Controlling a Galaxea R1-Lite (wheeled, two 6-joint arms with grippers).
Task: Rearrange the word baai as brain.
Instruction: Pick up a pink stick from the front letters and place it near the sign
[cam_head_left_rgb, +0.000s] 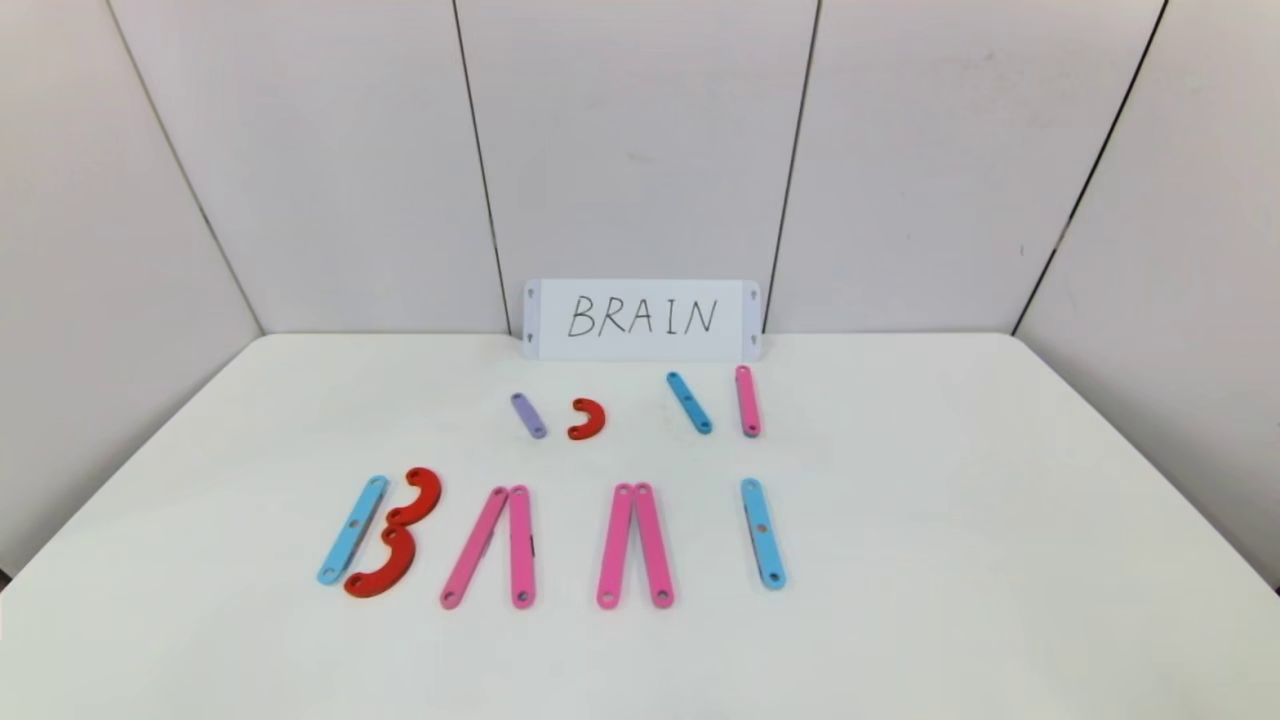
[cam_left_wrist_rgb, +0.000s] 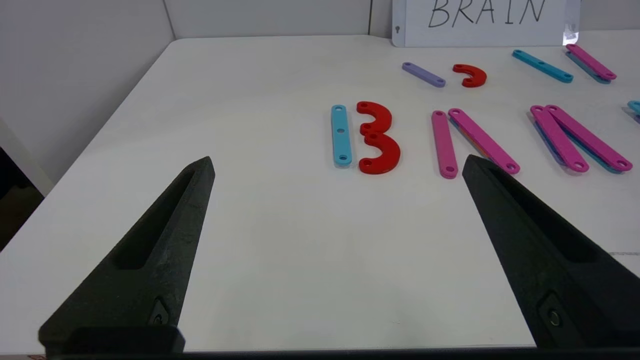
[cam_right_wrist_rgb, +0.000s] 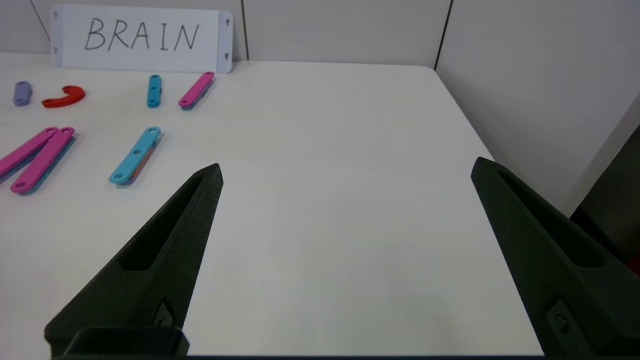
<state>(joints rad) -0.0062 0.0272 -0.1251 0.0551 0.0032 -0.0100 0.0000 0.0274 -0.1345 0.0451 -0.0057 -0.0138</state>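
The word (cam_head_left_rgb: 550, 540) lies in a row across the middle of the desk (cam_head_left_rgb: 1000, 560), a little toward its near edge, and reads B, A, A, I. The B (cam_head_left_rgb: 375, 535) at the left end is a light-blue strip with two red arcs touching it. Next come two pairs of pink strips, each leaning together at the top with no crossbar: the first A (cam_head_left_rgb: 490, 545) and the second A (cam_head_left_rgb: 635, 545). A single light-blue strip (cam_head_left_rgb: 763, 533) serves as the I at the right end.

Nearer the far edge, below the white card (cam_head_left_rgb: 640, 320) with BRAIN written on it, lie spare pieces: a short purple strip (cam_head_left_rgb: 529, 415), a small red arc (cam_head_left_rgb: 587, 419), a shorter light-blue strip (cam_head_left_rgb: 690, 402) and a pink strip (cam_head_left_rgb: 747, 400).

By my judgement the task has not begun. The B can stay. An R has yet to be made in the second place, probably from the arc and a strip, and an N is missing past the I, for which the far strips look meant.

The left pincer (cam_left_wrist_rgb: 337, 165) hangs above the near left part of the desk, jaws spread fully and holding nothing. The right pincer (cam_right_wrist_rgb: 345, 167) hangs above the near right part, equally wide and empty.
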